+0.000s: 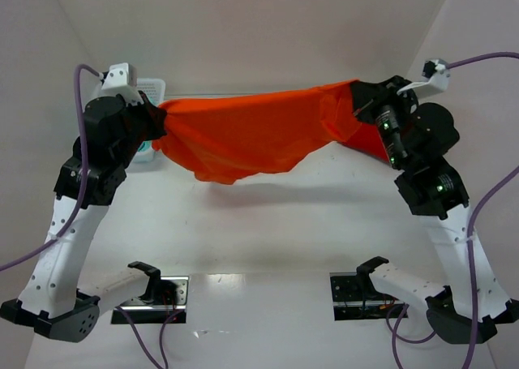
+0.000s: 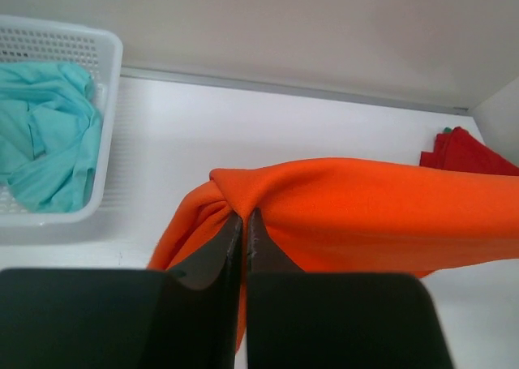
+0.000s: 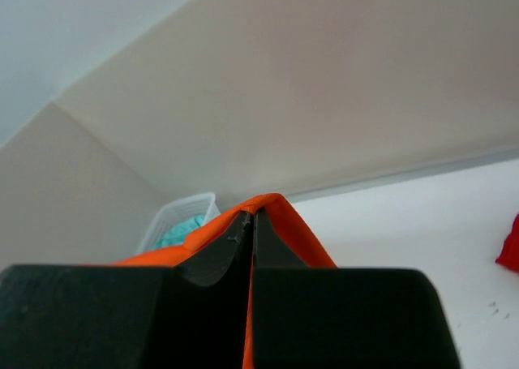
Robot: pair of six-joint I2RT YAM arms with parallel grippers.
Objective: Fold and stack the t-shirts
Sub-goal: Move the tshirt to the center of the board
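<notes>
A bright orange t-shirt [image 1: 251, 134] hangs stretched in the air between both arms, sagging in the middle above the table. My left gripper [image 1: 160, 113] is shut on its left end; in the left wrist view the gripper [image 2: 244, 216] pinches a bunched fold of the orange t-shirt [image 2: 365, 215]. My right gripper [image 1: 361, 101] is shut on the right end, and in the right wrist view the gripper [image 3: 250, 216] clamps the orange t-shirt [image 3: 280, 211]. A deeper red t-shirt [image 2: 470, 152] lies on the table at the far right, partly behind the orange cloth.
A white mesh basket [image 2: 109, 69] holding teal cloth [image 2: 45, 130] stands at the back left of the table [image 1: 268, 231], also visible as the basket [image 1: 154, 89] behind the left arm. Walls close in the back and both sides.
</notes>
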